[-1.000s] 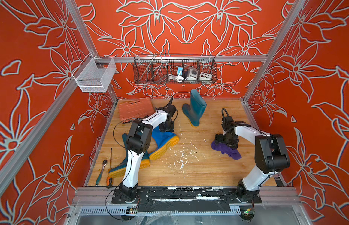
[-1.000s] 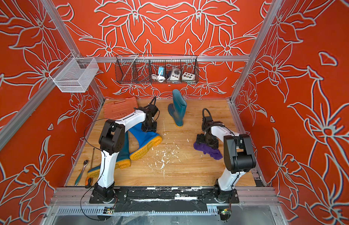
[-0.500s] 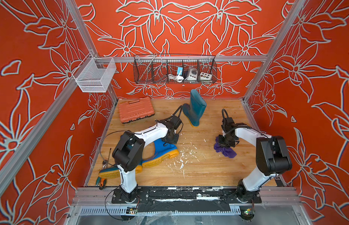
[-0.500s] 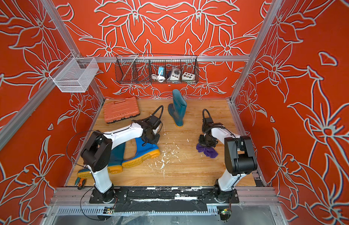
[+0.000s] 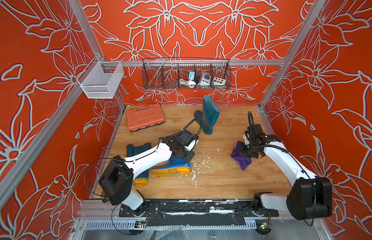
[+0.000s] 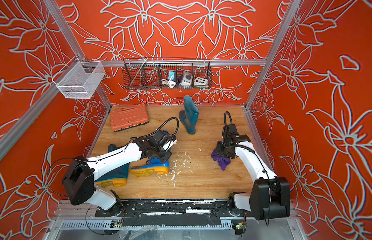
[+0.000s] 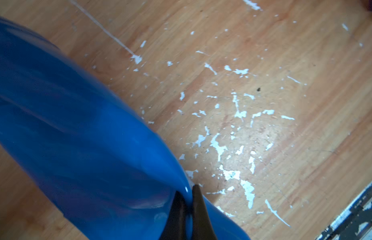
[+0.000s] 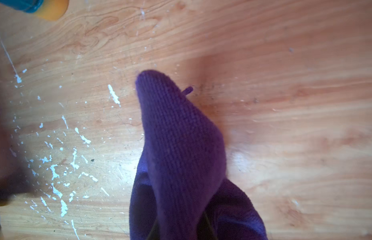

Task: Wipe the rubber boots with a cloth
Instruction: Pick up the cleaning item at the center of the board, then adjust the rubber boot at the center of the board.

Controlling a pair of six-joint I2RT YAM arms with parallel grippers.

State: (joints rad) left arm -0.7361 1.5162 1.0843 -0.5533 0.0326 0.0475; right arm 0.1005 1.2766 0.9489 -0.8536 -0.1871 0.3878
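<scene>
Top views: left claw (image 5: pixel 184 156) is pinching the bright blue boot (image 5: pixel 176 165), which is lying on its side directly beneath it, yellow-orange sole facing the camera. A dark teal boot (image 5: pixel 210 116) is standing upright beyond that claw; a second teal boot (image 5: pixel 137 150) is lying beside its arm. Right claw (image 5: pixel 243 152) is gripping the purple cloth (image 5: pixel 242 161), which is bunching just under it.

Left wrist: fingertips (image 7: pixel 198 199) are squeezing narrow on a thin fold of blue rubber.

Right wrist: the cloth (image 8: pixel 181 135) is spilling ahead of the claw over the wooden tabletop (image 8: pixel 285 104), hiding most of the fingers.
</scene>
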